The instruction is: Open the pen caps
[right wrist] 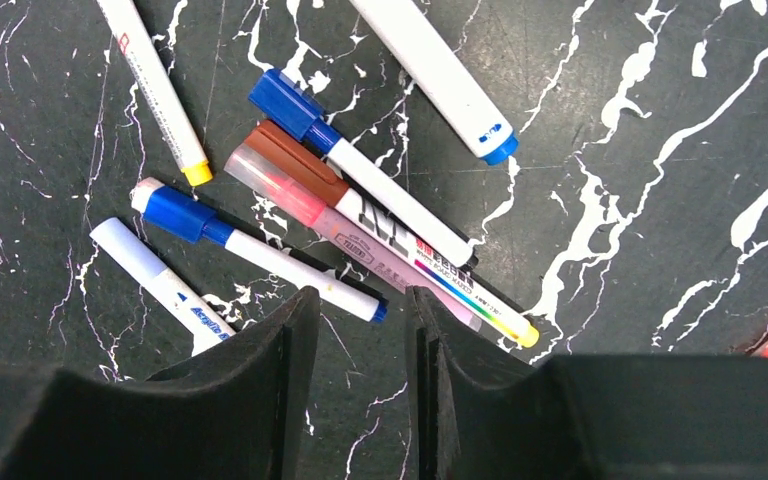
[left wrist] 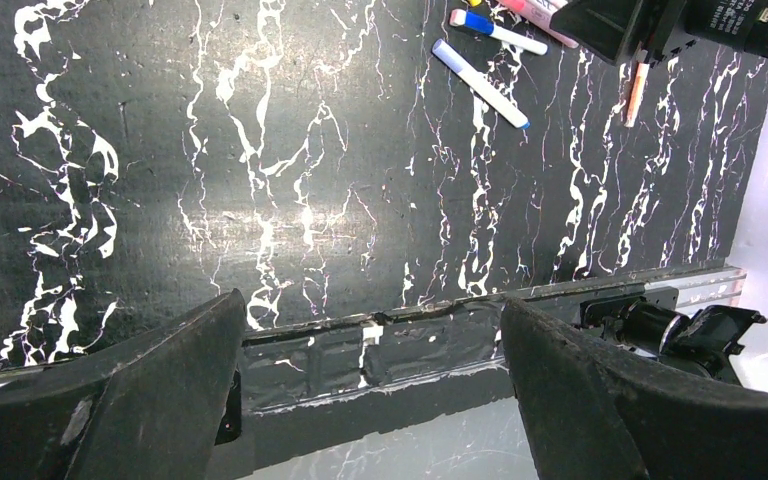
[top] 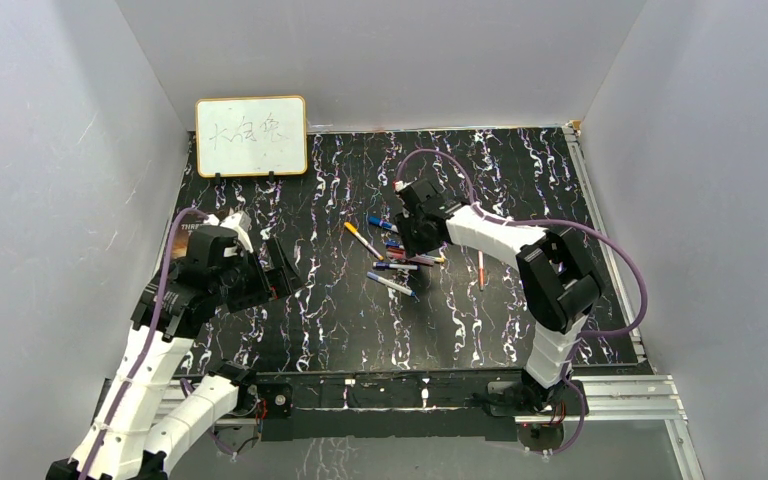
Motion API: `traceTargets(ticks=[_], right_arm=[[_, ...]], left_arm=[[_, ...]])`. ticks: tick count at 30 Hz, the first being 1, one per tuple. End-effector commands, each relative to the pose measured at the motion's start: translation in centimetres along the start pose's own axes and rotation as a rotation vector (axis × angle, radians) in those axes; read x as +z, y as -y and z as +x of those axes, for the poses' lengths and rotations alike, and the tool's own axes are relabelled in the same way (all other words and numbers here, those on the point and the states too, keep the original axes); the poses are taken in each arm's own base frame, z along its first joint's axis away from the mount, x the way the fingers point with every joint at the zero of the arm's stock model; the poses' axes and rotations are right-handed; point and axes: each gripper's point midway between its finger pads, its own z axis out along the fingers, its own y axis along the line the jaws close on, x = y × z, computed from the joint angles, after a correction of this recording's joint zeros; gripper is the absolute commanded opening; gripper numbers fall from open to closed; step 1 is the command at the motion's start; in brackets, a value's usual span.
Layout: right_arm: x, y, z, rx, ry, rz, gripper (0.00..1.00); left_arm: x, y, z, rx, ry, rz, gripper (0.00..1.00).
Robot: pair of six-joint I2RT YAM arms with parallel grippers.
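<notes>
Seen from above, the black, white-veined marbled desk (top: 340, 330) carries a loose cluster of thin plastic marker pens (top: 392, 265) near its centre. The right end effector (top: 412, 245) hangs directly over them, presumably to pick one out. The left end effector (top: 268, 265) hovers near the left edge, well apart from the pens. In the left wrist view its jaws are spread wide on nothing, likely ready to receive a barrel. In the right wrist view the jaws are parted by a narrow gap and empty, just above the cluster. The short blue, brown and pale plastic pen caps (right wrist: 285, 100) all sit on their barrels, none pulled off yet.
</notes>
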Motion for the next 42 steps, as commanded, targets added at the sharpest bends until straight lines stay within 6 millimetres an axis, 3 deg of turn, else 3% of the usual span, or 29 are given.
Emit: traceTargets(ticks=[1,15,23,35,39,42], right_arm=[[0.3,-0.8,-1.6,-0.023,0.058,-0.021,0.35],[2.5,-0.5,-0.2,-0.032,0.021,0.024,0.34],[2.8,-0.7,1.9,-0.063,-0.008,0.062,0.27],[2.8,-1.6,5.1,-0.110,-0.048,0.103,0.28],[2.6,-1.4,5.6,-0.123,-0.058,0.110,0.10],[2.4,-1.6,5.2,-0.129,-0.053,0.104,0.07]], left_arm=[[0.3,0.2,0.3,-0.008,-0.014,0.021,0.98],[1.0,-0.2,1.1,0.001,-0.052,0.011,0.98],[1.8,0.3,0.9,-0.014,-0.061,0.033,0.98],[2.0,1.1,1.0,-0.026,-0.056,0.078,0.98],[2.0,1.9,1.0,-0.049,-0.054,0.123,0.98],[2.2,2.9,1.0,-0.069,-0.059,0.181,0.98]])
